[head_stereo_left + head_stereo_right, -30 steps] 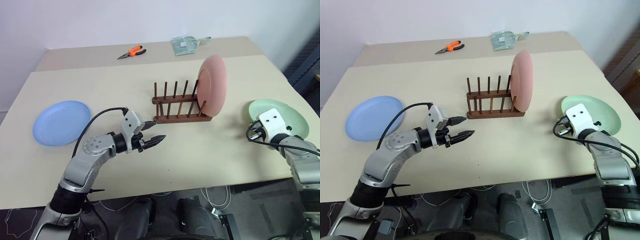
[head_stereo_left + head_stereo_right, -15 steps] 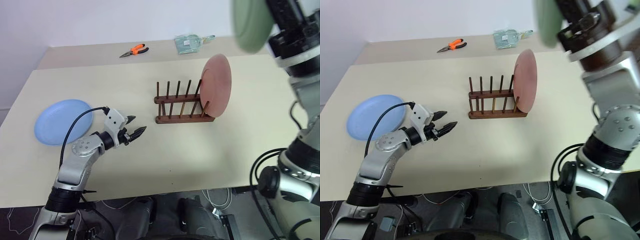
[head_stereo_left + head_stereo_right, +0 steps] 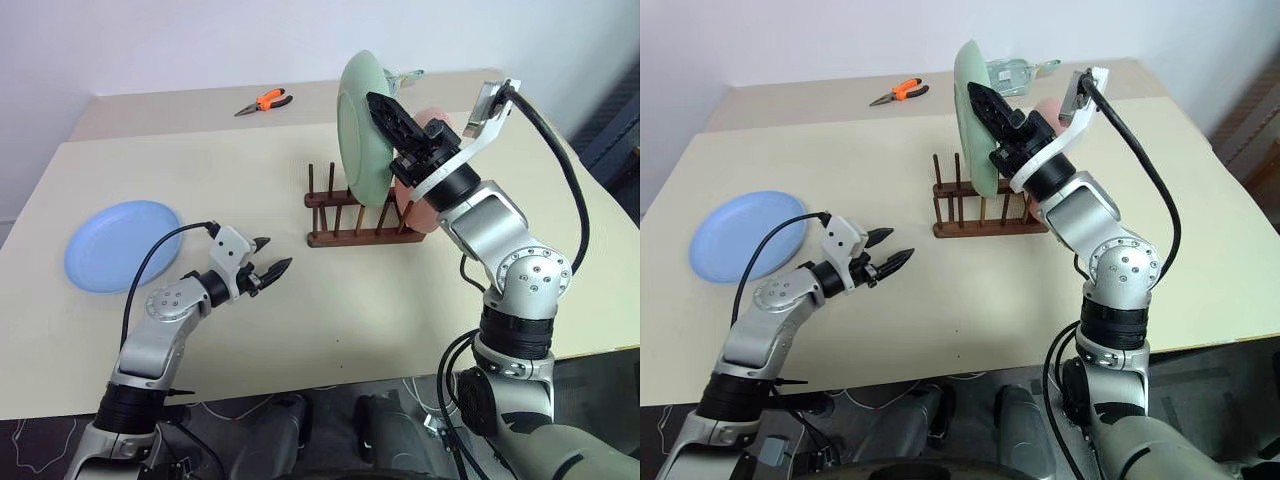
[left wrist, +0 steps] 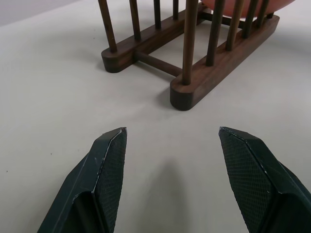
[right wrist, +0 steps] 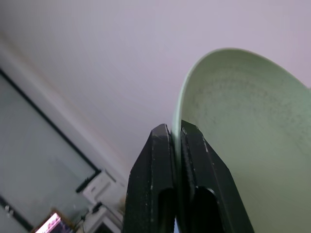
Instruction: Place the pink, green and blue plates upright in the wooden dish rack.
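1. My right gripper (image 3: pixel 982 96) is pinching the rim of the green plate (image 3: pixel 358 128), holding it upright above the wooden dish rack (image 3: pixel 345 212).
2. The pink plate (image 3: pixel 418 195) is standing in the rack's right end.
3. My left gripper (image 3: pixel 270 257) is hovering spread and empty over the table (image 3: pixel 300 300), near the blue plate (image 3: pixel 115 244) lying flat.

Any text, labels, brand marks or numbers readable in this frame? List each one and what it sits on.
No readable text anywhere.
The clear packet at the table's far edge may carry print, but it is too small to read.
The green plate, pink plate, blue plate, rack and pliers show no markings.
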